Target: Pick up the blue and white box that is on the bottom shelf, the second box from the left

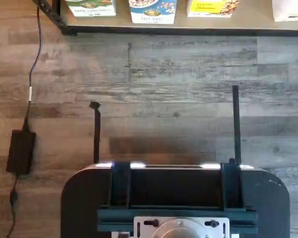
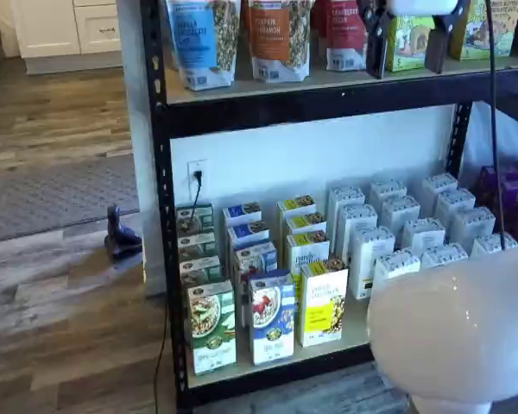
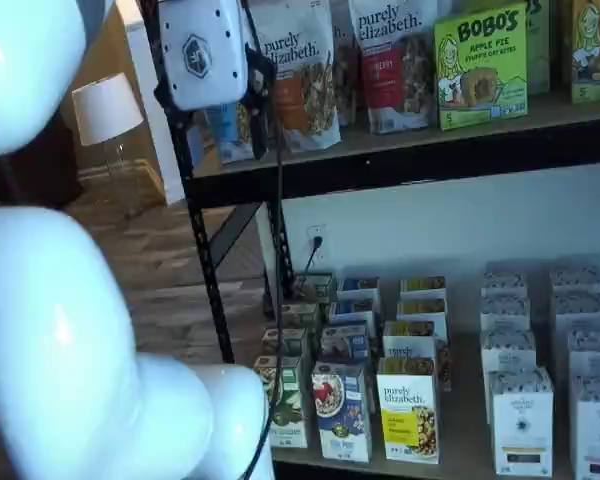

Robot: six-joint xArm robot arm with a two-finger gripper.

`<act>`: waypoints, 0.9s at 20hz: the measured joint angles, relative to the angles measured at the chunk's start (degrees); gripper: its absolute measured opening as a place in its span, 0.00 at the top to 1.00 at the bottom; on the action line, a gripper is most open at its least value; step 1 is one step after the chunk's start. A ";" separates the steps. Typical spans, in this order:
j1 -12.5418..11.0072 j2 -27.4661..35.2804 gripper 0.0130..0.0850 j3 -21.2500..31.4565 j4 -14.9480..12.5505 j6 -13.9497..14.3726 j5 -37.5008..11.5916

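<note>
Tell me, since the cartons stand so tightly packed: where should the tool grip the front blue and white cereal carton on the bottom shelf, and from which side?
Grip the tall blue and white cereal carton near its top, probably from the front: it stands upright at the pale beige bottom shelf's edge, with the green-and-white carton and yellow carton close beside it and identical cartons behind.

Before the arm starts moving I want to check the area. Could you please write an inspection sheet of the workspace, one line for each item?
Surface: bottom shelf, pale board with black rail, filled with rows of cartons.
Job's things: blue and white box upright at the front of its row, between a green-and-white carton and a yellow carton; untouched.
Clutter: white cartons in rows further right; bags and boxes on the upper shelf.
Grippers: gripper up at upper shelf level, fingers apart, holding nothing.
Cables: black cord with power adapter on the floor; plug in wall outlet.
Surroundings: wood plank floor; grey rug.
</note>
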 joint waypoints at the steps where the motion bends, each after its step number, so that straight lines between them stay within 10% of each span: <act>1: -0.29 -0.13 0.00 0.12 0.32 -0.15 -0.21; 18: 0.19 -1.38 0.00 7.14 -2.67 -0.69 -7.77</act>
